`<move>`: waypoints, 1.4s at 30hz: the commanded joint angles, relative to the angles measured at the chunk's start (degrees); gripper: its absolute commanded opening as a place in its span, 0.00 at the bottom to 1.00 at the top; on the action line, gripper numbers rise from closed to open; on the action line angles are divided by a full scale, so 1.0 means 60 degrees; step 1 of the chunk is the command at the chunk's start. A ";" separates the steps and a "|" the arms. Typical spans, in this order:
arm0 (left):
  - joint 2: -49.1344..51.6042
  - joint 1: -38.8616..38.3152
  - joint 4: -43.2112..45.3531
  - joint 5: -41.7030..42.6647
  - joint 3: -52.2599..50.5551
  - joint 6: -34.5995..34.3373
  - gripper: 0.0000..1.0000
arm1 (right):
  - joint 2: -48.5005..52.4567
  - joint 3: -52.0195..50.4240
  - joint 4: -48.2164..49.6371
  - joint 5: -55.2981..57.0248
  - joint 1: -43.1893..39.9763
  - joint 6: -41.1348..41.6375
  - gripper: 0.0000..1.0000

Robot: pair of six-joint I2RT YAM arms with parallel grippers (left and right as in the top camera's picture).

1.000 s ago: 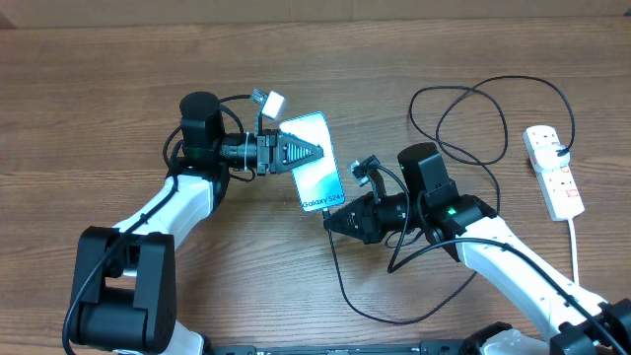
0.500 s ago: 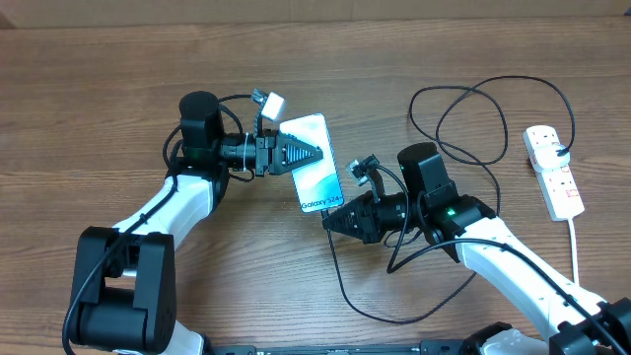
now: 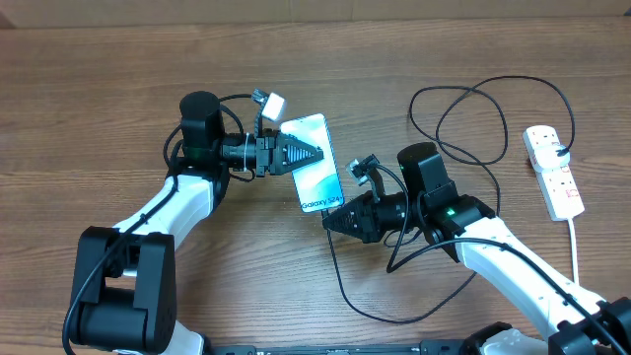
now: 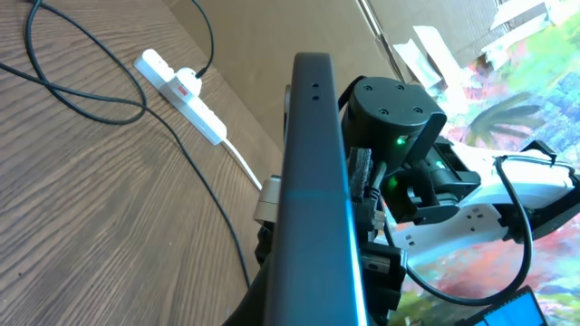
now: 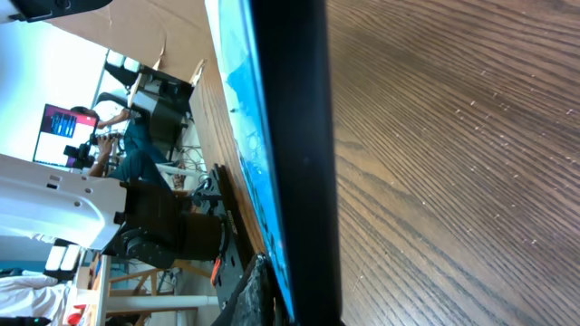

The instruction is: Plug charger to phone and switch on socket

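Note:
The phone (image 3: 318, 176), screen up with "Galaxy S24+" text, is held off the table between both arms. My left gripper (image 3: 308, 153) is shut on its upper left edge; in the left wrist view the phone (image 4: 313, 181) runs edge-on away from the camera. My right gripper (image 3: 332, 219) is at the phone's bottom end, shut on the charger, whose black cable (image 3: 345, 291) leaves its fingertips. The connector tip is hidden. In the right wrist view the phone's dark edge (image 5: 290, 136) fills the middle. The socket (image 3: 554, 173) lies at the far right.
The charger cable loops widely on the table behind my right arm (image 3: 473, 118) and runs to a plug in the socket. The socket's thick white cord (image 3: 575, 247) runs toward the front edge. The socket also shows in the left wrist view (image 4: 186, 95).

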 commanded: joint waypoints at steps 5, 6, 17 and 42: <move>-0.0058 -0.0430 -0.0211 0.0878 -0.0004 0.0084 0.04 | 0.0011 0.0619 0.0291 0.0535 -0.0044 0.0066 0.04; -0.0058 -0.0448 -0.0215 0.0878 -0.0022 0.0117 0.04 | 0.0011 0.0623 0.0299 0.0535 -0.0044 0.0066 0.04; -0.0058 -0.0510 -0.0211 0.0874 -0.0477 0.0211 0.04 | 0.0011 0.0776 0.0328 0.0703 -0.0044 0.0069 0.04; -0.0062 -0.0987 -0.0277 0.0878 -0.0477 -0.0331 0.04 | 0.0011 0.1315 0.0306 0.0703 -0.0044 0.0062 0.04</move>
